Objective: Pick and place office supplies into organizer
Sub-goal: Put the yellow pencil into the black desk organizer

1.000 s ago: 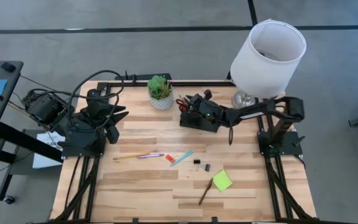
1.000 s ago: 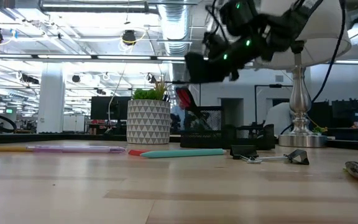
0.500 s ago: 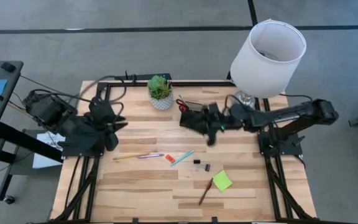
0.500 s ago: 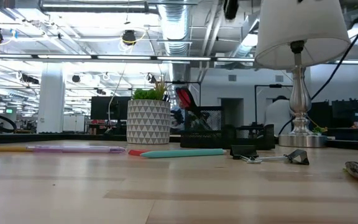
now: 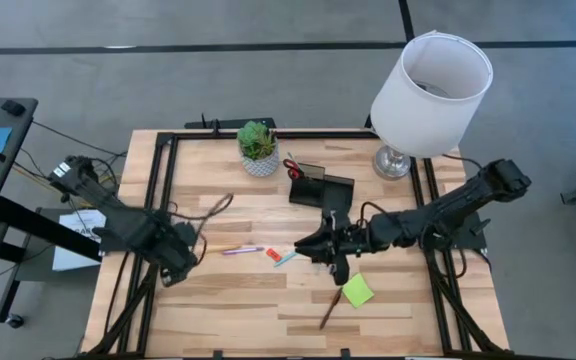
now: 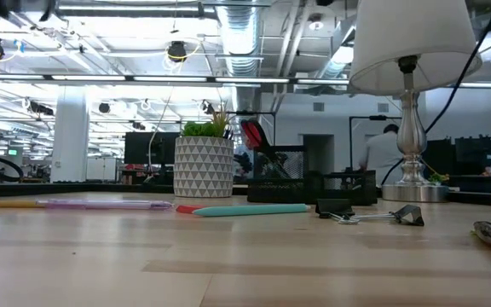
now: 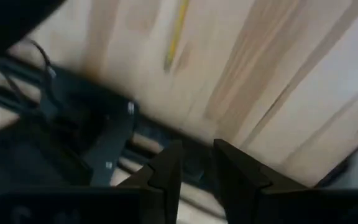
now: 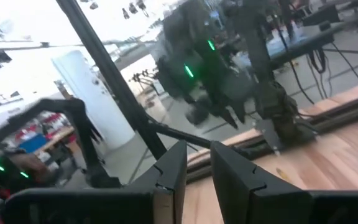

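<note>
both arms came forward: right gripper (image 5: 330, 247) now over the teal pen (image 5: 292, 254), left gripper (image 5: 173, 262) at tabletop (image 5: 248, 300) nine o'clock; fingers (image 8: 173, 171) narrowly apart, holding nothing.

scissors (image 5: 294, 166) upright in black organizer (image 5: 320, 189) | pens, green pad (image 5: 357, 291) on table

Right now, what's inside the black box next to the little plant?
Red-handled scissors stick up out of the black organizer, handles on top. Their blades are hidden inside, and its dark walls hide whatever else is in there.
</note>
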Controlling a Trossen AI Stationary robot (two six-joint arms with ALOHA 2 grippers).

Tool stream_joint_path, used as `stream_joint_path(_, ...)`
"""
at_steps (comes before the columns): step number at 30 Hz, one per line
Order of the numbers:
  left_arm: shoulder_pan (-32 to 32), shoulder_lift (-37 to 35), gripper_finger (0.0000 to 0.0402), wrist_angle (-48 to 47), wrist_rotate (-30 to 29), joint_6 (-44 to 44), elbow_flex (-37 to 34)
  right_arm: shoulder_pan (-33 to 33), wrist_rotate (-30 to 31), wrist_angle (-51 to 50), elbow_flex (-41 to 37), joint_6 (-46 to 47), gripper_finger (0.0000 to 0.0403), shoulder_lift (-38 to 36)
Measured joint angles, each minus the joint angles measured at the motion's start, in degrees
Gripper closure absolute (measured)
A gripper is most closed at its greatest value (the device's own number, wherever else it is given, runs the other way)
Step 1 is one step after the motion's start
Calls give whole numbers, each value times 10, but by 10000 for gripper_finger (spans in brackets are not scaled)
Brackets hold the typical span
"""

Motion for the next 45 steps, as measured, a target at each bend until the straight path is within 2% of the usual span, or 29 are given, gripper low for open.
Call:
stream_joint_path(4, 3, -37, 317, 92, 37, 30, -127, 0, -3, 50, 0, 0, 335, 26)
stream_joint_path(7, 11, -67, 317, 198, 67, 50, -213, 2, -4, 87, 4, 0, 335, 37)
stream_joint_path(10, 17, -95, 317, 265, 60, 17, -280, 9, -5, 86, 13, 0, 335, 40)
stream_joint_path(14, 20, -111, 317, 301, 23, 0, -336, 18, -6, 89, 17, 0, 335, 40)
stream_joint_path(24, 21, -110, 317, 343, -30, 11, -384, 22, -6, 84, 17, 0, 335, 40)
stream_joint_path(37, 21, -108, 317, 392, -32, 18, -425, 22, -6, 84, 17, 0, 335, 40)
stream_joint_path(45, 20, -108, 317, 402, -39, 35, -427, 22, -6, 84, 17, 0, 335, 40)
